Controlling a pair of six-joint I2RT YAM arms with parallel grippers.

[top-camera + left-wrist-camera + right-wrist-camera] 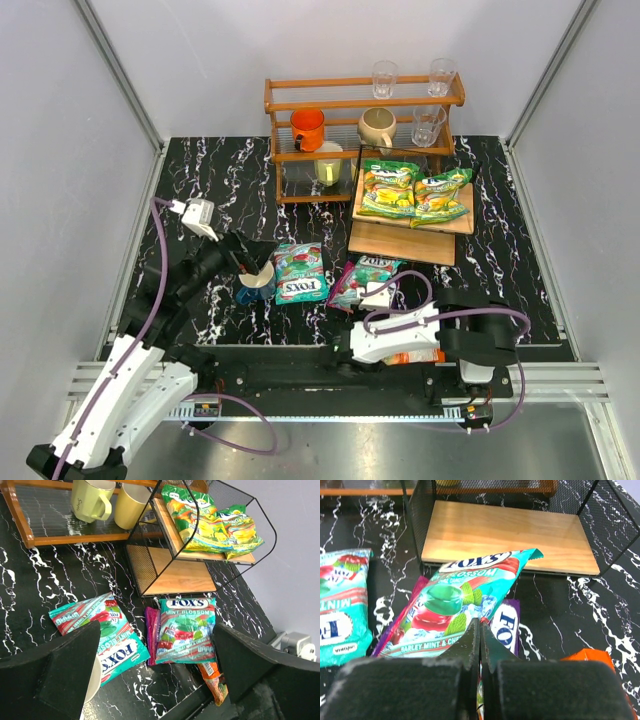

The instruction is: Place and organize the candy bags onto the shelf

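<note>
Black, white-veined marble-look counter (200, 180) carries everything. At its back stands an orange-brown railed rack (330, 103) with cups and glasses. To the right of the rack sits the shelf (400, 242), two pale wood boards stepped in a black mesh frame. Two green-yellow candy bags (390, 190) (440, 195) lie side by side on the upper board, while the lower board is bare.

The other bags are in front of the shelf. One teal FOX'S bag (300, 272) lies flat by itself to the left. A second teal FOX'S bag (465, 600) is held up by the right gripper above a purple bag (507, 625), which shows at both of its sides. An orange bag (585, 657) lies nearest the arm bases, close to the purple one.

A blue-and-cream mug (255, 283) stands just left of the lone teal bag, beside the left gripper (156, 645). That gripper hangs above the counter with its fingers spread wide, holding nothing. The right gripper (480, 630) is at the near edge of the raised teal bag, fingers pressed together with no gap. They pinch the bag's edge.
</note>
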